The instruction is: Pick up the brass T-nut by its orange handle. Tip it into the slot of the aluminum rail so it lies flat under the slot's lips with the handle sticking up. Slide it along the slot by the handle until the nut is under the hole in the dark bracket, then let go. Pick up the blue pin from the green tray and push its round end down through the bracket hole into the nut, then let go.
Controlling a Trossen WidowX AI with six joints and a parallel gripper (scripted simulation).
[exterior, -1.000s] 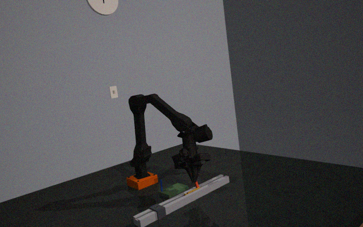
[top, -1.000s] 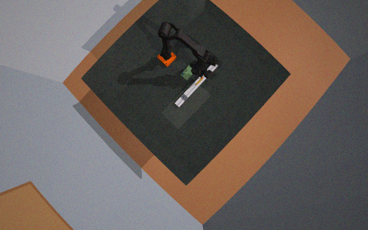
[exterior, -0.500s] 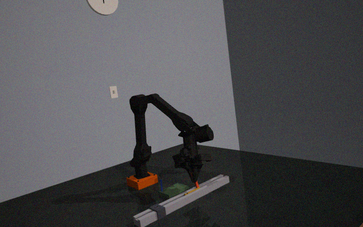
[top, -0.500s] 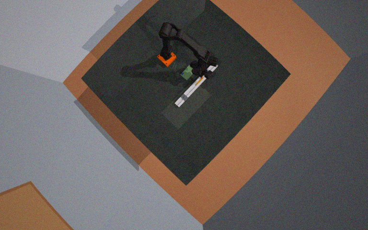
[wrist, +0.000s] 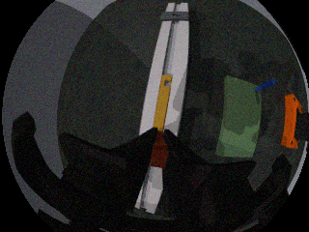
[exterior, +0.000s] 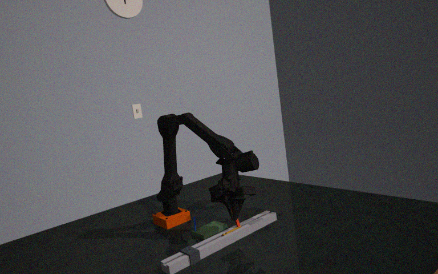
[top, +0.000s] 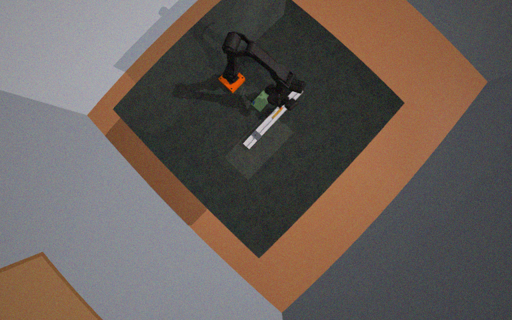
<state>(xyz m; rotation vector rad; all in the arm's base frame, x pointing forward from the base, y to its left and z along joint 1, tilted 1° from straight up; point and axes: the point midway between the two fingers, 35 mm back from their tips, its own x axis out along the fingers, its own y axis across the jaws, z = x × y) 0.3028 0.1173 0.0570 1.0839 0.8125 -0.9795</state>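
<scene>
Orange handle clamped by fingers | nut's hole: plain in wrist view, indistinct from top

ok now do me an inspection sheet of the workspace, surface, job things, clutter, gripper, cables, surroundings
Surface: dark green-black top, one paler patch beside the rail
Job things: brass T-nut at the aluminum rail's slot, short of the dark bracket; blue pin upright at the green tray
Clutter: nothing seen
Gripper: shut on the orange handle
Cables: nothing seen
Surroundings: grey walls, clock, wall plate
</scene>
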